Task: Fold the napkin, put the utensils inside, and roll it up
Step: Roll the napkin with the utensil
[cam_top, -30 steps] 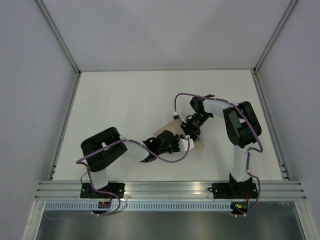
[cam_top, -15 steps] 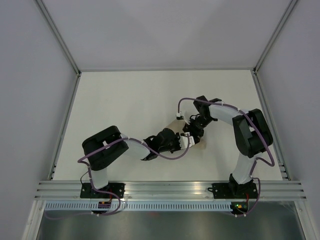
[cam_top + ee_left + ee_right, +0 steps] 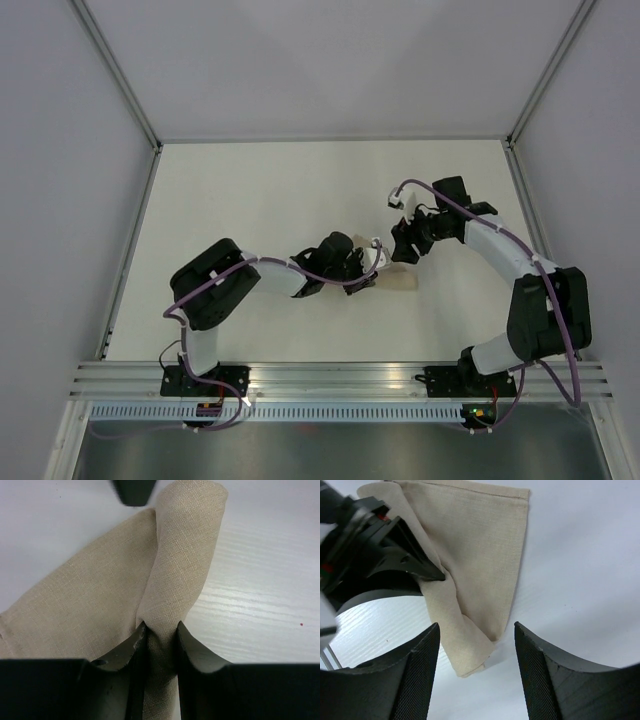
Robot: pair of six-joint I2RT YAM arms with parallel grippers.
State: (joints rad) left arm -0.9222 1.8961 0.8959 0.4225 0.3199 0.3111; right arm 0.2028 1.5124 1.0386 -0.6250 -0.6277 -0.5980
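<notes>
While left end effector (image 3: 160, 630) pinches the rolled fold of the beige-tan cloth napkin (image 3: 185, 555) on the white worktop (image 3: 260, 200), right end effector (image 3: 475, 627) hangs open above; roll evenly, loose edge pinned.

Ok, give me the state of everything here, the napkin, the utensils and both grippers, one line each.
napkin: folded, lying on the table, one part gathered into a loose roll.
left gripper: shut on the napkin's rolled part.
right gripper: open, holding nothing, above the napkin.
utensils: not in view.
</notes>
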